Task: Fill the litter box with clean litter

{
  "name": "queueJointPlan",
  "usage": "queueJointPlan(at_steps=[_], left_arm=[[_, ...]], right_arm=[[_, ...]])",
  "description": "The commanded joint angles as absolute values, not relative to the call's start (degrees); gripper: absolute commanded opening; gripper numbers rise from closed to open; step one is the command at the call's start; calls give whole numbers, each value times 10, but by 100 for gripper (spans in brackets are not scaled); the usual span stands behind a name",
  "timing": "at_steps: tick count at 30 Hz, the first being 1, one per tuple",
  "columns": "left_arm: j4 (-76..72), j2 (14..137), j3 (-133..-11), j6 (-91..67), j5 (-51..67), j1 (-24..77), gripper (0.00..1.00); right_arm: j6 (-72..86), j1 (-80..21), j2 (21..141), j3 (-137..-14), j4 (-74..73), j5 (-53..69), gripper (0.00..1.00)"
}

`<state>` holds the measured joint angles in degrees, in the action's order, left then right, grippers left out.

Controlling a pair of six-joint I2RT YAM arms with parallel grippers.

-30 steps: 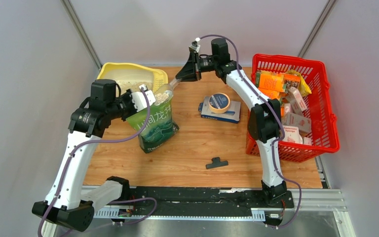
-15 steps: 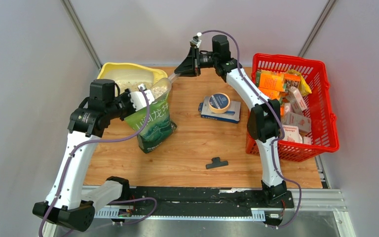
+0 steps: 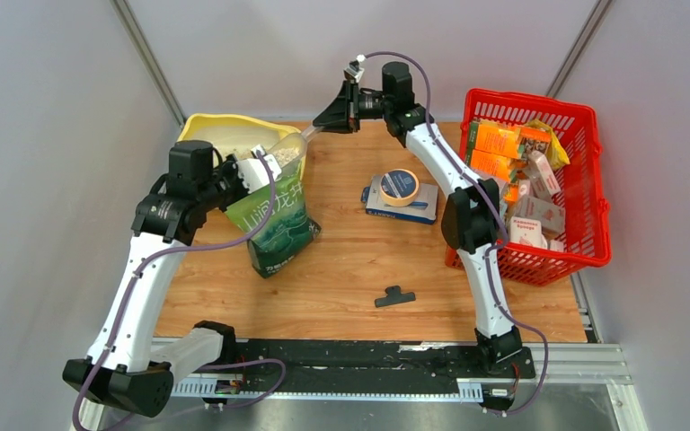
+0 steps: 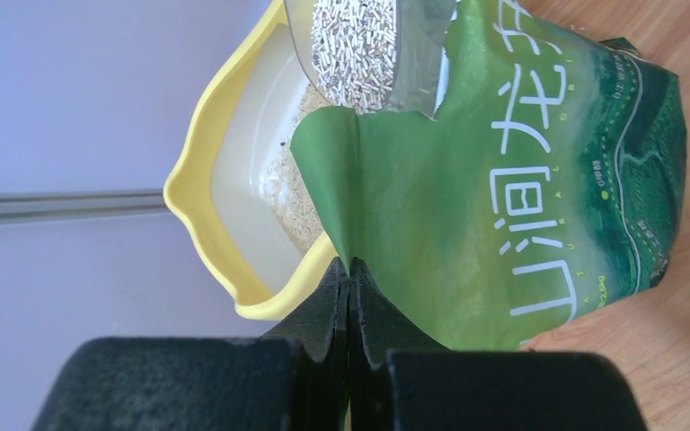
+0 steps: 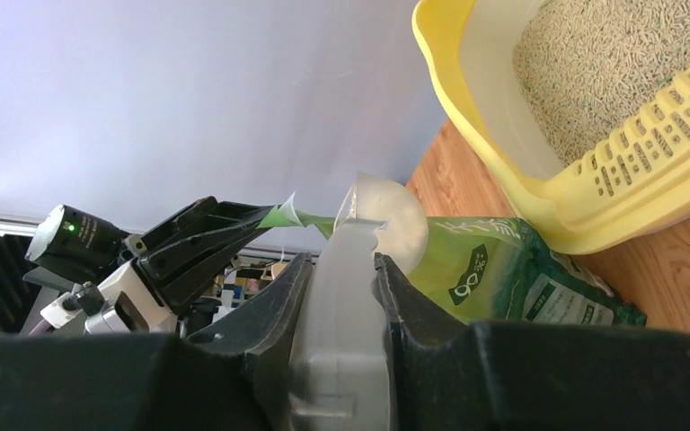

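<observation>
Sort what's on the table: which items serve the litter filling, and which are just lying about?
In use: yellow litter box, green litter pouch, clear scoop loaded with litter pellets.
Lying about: red shopping basket of cartons, tape roll on a flat box, black clip.

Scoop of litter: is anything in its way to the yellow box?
Nothing visible. The right gripper holds the full scoop at the pouch mouth, right beside the litter box; only the box's own rim is left to cross.

Lab test cell, plain grey partition walls (image 3: 45, 135), wooden tabletop (image 3: 350, 260), metal mounting rail (image 3: 368, 355)
</observation>
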<state>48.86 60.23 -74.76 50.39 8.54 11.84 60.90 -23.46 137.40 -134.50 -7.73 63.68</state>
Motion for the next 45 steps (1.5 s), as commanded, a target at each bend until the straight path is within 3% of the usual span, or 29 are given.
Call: queueJointPlan(at_steps=[1,7,12,24,36,45], left_arm=[[385,601,-766,504,33,105,0],[403,596,-764,514,27,106,0],[422,592,-763,513,20,107,0],[472,591,-783,479,25,106,0],[450,588,-770,464,44,106,0],[445,577,-758,450,58,106,0]], right_arm=[[628,-238,1428,-1384,-40,621,0],[660,-241,1452,-1411,-23,599,0],[666,-258,1484,-1430,-5,510,0],[459,-306,1562,-1464,76,257,0],[313,-318,1492,-1343,47,258,0],[142,-343,1466,-1339,49,240,0]])
